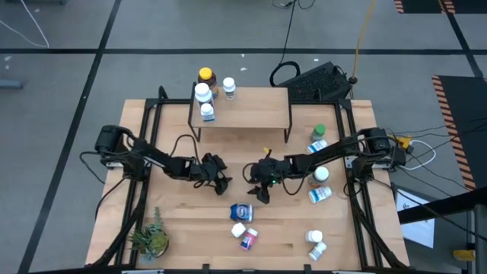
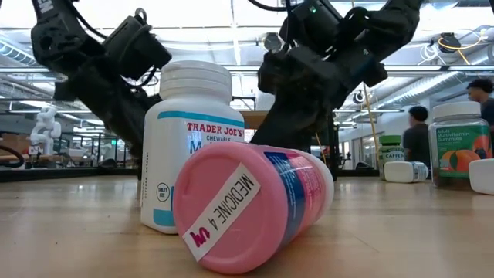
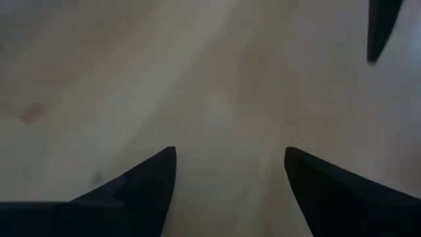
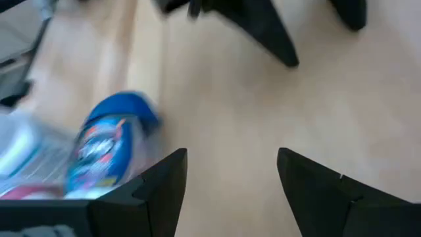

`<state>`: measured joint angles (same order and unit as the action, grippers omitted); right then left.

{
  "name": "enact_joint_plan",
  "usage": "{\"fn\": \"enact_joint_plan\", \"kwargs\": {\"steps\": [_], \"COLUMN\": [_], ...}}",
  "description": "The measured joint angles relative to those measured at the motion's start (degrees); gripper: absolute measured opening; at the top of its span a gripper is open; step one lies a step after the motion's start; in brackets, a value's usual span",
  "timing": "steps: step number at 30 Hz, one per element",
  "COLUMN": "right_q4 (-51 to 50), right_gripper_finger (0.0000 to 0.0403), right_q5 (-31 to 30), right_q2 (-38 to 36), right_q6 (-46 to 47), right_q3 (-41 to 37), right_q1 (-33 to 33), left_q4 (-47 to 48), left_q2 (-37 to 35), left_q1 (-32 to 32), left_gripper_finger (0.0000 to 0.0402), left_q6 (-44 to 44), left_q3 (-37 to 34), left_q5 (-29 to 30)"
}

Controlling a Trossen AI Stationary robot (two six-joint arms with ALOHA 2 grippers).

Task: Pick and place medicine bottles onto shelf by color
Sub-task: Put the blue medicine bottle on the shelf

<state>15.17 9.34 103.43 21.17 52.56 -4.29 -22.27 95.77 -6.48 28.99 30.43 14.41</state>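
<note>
Front edge of the table [image 1: 190, 251]: potted plant [image 1: 151, 240] at the left corner, two white bottles [image 1: 314, 242] lying toward the right. Just in from there, a white bottle [image 1: 238, 229] and a pink-labelled bottle [image 1: 248, 240] touch; in the low view the pink one [image 2: 251, 207] lies on its side with the white Trader Joe's bottle [image 2: 189, 147] upright behind it. The blue bottle [image 1: 241, 211] lies just beyond them.

Mid-table, both arms meet. Left gripper [image 1: 221, 180] is low over bare wood, fingers [image 3: 141, 181] spread apart, holding nothing. Right gripper [image 1: 259, 190] is just beside it, jaws also apart and empty, with the blue bottle [image 4: 108, 148] close to one finger [image 4: 158, 191] but not between them.

Right side: two white bottles [image 1: 319, 185] near the right arm, then a green-capped bottle [image 1: 318, 132] and a white one [image 1: 317, 144] farther back.

Far: the shelf [image 1: 251, 103] carries white bottles [image 1: 203, 101] at its left end plus one [image 1: 228, 87] at the back edge; the amber yellow-capped bottle [image 1: 205, 77] stands just behind them.

People show in the room behind, low view.
</note>
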Motion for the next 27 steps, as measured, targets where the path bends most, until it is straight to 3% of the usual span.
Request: {"fn": "enact_joint_plan", "kwargs": {"steps": [5, 10, 15, 22, 27], "right_q4": [-2.62, -2.54, 0.34, 7.38, 9.83], "right_gripper_finger": [0.0230, 0.0239, 0.0275, 0.0329, 0.0338], "right_q5": [6.49, 5.83, -0.38, -0.41, -0.57], "right_q2": [-2.03, -1.56, -0.99, 0.25, 5.32], "right_q6": [-2.96, -14.58, -17.26, -16.27, -16.61], "right_q3": [0.02, 0.08, 0.01, 0.17, 0.06], "right_q1": [-0.28, -4.89, -8.55, -10.28, -10.40], "left_q4": [6.04, 1.66, -3.27, -15.17, -15.15], "left_q2": [-8.85, -10.48, -7.08, 2.55, 8.81], "left_q1": [-0.78, -7.38, -12.85, -16.19, -16.67], "left_gripper_finger": [0.0284, 0.0285, 0.0285, 0.0285, 0.0285], "left_q6": [-1.77, -12.82, -15.99, -13.41, -13.75], "left_q3": [0.01, 0.00, -0.09, 0.53, 3.97], "left_q5": [-10.40, -13.10, -11.91, -10.92, -7.02]}}
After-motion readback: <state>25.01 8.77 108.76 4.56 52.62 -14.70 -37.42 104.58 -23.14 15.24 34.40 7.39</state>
